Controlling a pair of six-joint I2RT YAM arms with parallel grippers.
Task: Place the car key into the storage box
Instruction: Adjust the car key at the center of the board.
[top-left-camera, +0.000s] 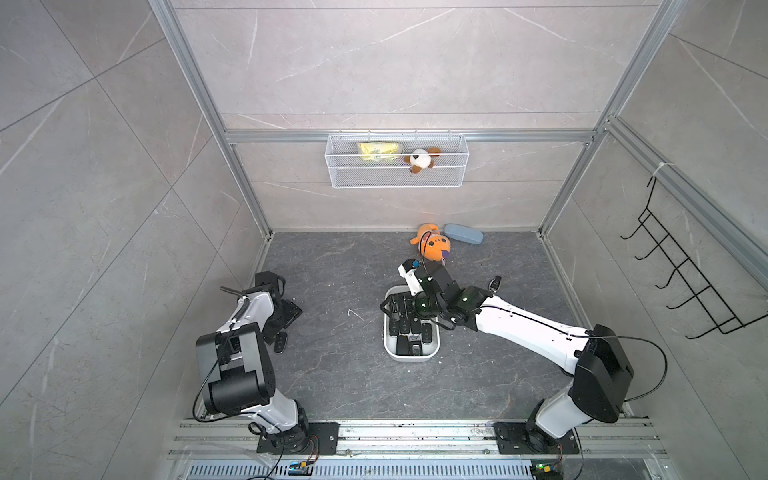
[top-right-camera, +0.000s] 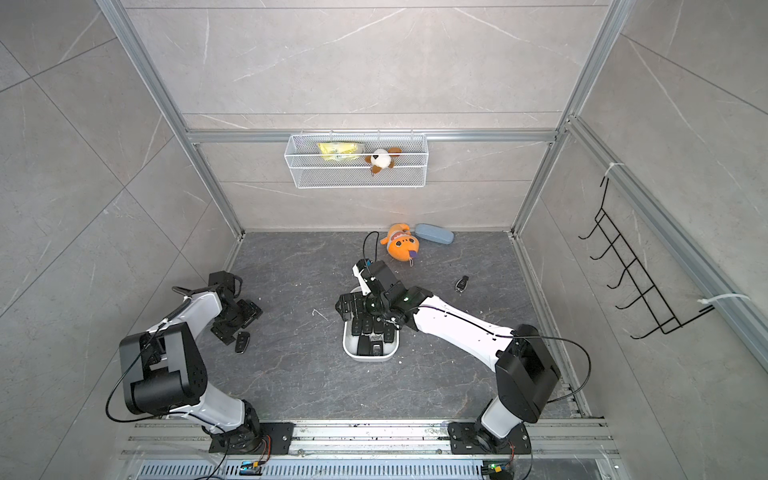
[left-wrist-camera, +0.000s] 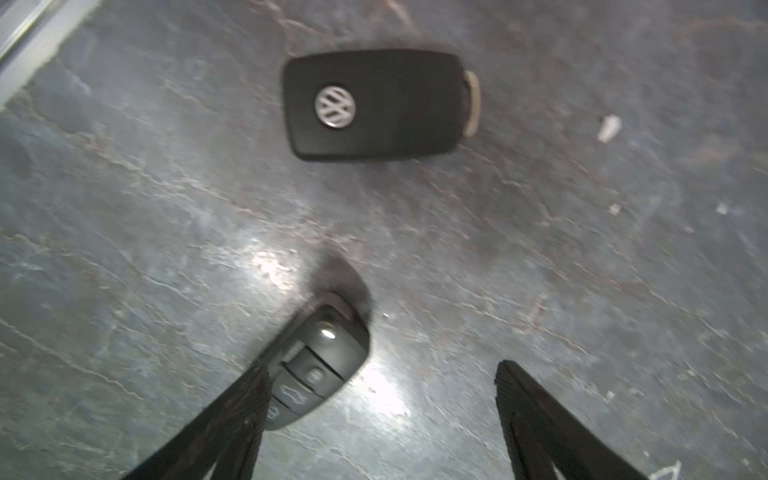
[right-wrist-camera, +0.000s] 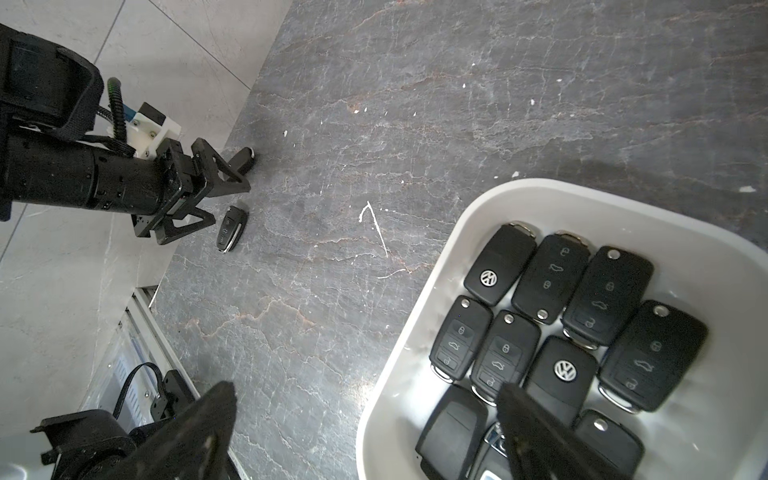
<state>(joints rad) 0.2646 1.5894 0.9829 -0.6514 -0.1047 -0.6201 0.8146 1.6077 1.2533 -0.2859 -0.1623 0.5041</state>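
left gripper (left-wrist-camera: 380, 370): jaws apart, low on the table, car key (left-wrist-camera: 324, 361) just by one finger, not pinched yet, looks like lining up a grab | right gripper (right-wrist-camera: 365, 390): wide open, empty, parked over the storage box (right-wrist-camera: 540, 199), which is packed with fobs

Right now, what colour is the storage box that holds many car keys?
White. The storage box shows best in the right wrist view.

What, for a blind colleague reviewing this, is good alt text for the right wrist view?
A white storage box holding many black car keys sits on a dark stone table, with the open right gripper above it. Farther off, the open left gripper is beside two loose keys.
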